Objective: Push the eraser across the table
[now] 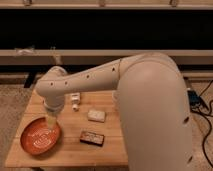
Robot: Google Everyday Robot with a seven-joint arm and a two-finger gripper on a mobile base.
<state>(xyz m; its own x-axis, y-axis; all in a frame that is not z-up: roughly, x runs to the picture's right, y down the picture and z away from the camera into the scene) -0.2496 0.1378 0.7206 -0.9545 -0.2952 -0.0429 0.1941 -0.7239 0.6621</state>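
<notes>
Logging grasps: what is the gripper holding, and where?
Not the eraser, which lies free on the table; the gripper hangs over the orange plate, apparently holding nothing.

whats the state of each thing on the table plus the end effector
eraser: flat on the table, near its front edge
whitish pad: flat, behind the eraser
orange plate: right way up, front left
small white bottle: on its side, it seems
end effector: over the orange plate, apart from the eraser

Bulky, glossy white robot arm [150, 105] stretched leftward, pale gripper [51, 121] pointing down
The arm's thick upper segment fills the right of the frame. Its forearm, dotted with small holes, reaches to left-centre, where the wrist bends downward. The gripper hangs beneath it in the lower left.
</notes>
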